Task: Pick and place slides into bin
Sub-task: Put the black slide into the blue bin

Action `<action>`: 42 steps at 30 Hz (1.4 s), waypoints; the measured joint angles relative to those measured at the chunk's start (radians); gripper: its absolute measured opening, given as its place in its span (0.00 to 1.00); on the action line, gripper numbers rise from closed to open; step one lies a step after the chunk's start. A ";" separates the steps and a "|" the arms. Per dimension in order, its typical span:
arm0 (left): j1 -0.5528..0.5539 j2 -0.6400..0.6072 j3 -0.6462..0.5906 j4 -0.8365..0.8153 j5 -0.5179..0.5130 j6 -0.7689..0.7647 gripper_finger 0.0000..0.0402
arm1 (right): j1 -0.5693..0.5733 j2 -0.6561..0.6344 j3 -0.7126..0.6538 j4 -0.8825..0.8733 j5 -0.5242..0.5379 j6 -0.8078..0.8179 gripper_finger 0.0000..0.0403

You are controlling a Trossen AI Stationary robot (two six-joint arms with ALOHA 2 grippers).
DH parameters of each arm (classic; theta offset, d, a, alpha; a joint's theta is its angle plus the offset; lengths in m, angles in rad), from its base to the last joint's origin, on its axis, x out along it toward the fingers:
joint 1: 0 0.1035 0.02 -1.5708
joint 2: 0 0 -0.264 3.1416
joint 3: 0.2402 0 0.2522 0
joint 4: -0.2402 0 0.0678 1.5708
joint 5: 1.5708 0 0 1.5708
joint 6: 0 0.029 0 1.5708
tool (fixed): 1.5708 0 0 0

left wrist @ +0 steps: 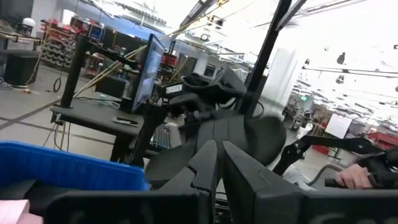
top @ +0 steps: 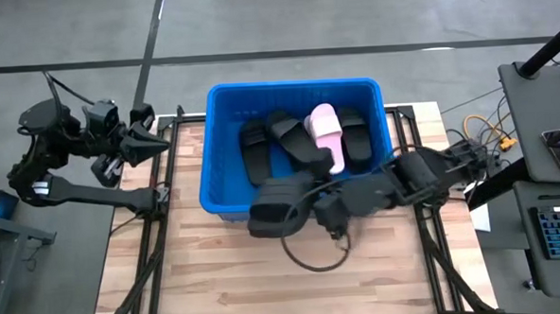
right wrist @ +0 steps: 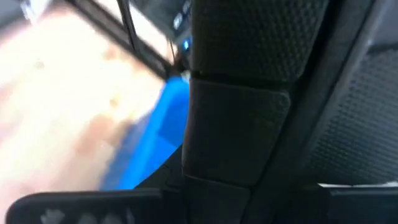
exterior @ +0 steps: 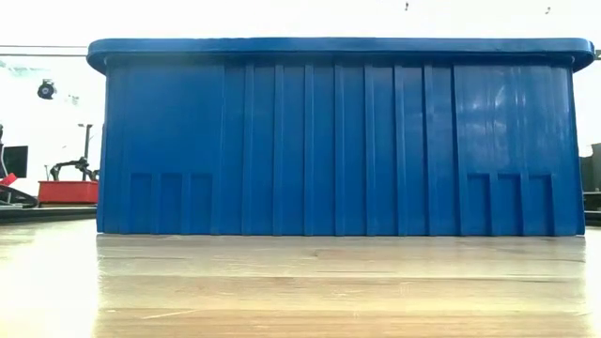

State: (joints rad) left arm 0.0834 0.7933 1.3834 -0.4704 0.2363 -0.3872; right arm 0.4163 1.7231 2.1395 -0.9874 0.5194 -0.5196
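Observation:
The blue bin (top: 223, 103) stands on the wooden table and fills the low view (exterior: 329, 141). Inside it lie a light pink slide (top: 324, 127) and several black slides (top: 256, 149). My right gripper (top: 306, 201) reaches in from the table's right and is shut on another black slide (top: 275, 206) over the bin's near rim. That slide fills the right wrist view (right wrist: 242, 93). My left gripper (top: 163, 141) waits shut beyond the table's far left corner. It also shows in the left wrist view (left wrist: 219, 168). My right gripper holds the black slide by its right end (top: 296, 196), coming level from the table's right. The gripper and the slide itself hide the place of contact. The slide lies about level above the bin's near wall, clear of the table.
A dark cable loop (top: 313, 260) from the right arm hangs over the bare table in front of the bin. Desks with a keyboard and screens stand off the table's right side (top: 545, 164). Black frame rails run along both table sides.

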 joint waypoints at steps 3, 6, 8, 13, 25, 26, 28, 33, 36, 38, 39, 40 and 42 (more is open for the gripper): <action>0.000 0.003 0.000 -0.001 0.000 0.011 0.03 | -0.039 0.028 -0.011 -0.024 0.006 -0.128 0.18; 0.000 0.019 0.000 0.000 0.000 0.078 0.09 | -0.058 0.068 -0.013 -0.062 0.071 -0.276 0.18; 0.000 0.029 0.000 -0.001 -0.001 0.126 0.16 | -0.062 0.093 -0.013 -0.088 0.137 -0.367 0.18; 0.000 0.070 0.000 -0.028 0.030 0.217 0.36 | -0.080 0.124 -0.013 -0.087 0.183 -0.432 0.18; -0.009 0.229 -0.003 -0.138 0.060 0.399 0.51 | -0.161 0.106 -0.013 -0.157 0.193 -0.191 0.18; -0.012 0.240 -0.004 -0.142 0.046 0.427 0.51 | -0.166 0.108 -0.013 -0.168 0.192 -0.180 0.18; -0.020 0.251 0.006 -0.145 0.034 0.479 0.51 | -0.175 0.110 -0.013 -0.182 0.190 -0.154 0.18; -0.024 0.275 0.023 -0.144 -0.036 0.568 0.51 | -0.194 0.110 -0.013 -0.221 0.189 -0.105 0.18; -0.027 0.278 0.032 -0.142 -0.079 0.627 0.51 | -0.199 0.110 -0.013 -0.233 0.188 -0.102 0.18; -0.027 0.275 0.032 -0.139 -0.090 0.657 0.51 | -0.201 0.110 -0.013 -0.235 0.188 -0.107 0.18; -0.027 0.280 0.032 -0.139 -0.090 0.675 0.51 | -0.201 0.110 -0.013 -0.234 0.188 -0.111 0.18; -0.027 0.283 0.032 -0.140 -0.092 0.688 0.51 | -0.201 0.110 -0.013 -0.235 0.187 -0.115 0.18; -0.029 0.295 0.030 -0.142 -0.083 0.717 0.51 | -0.202 0.110 -0.013 -0.235 0.182 -0.117 0.18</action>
State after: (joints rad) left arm 0.0545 1.0884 1.4132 -0.6119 0.1534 0.3294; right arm 0.2148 1.8332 2.1262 -1.2221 0.7012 -0.6367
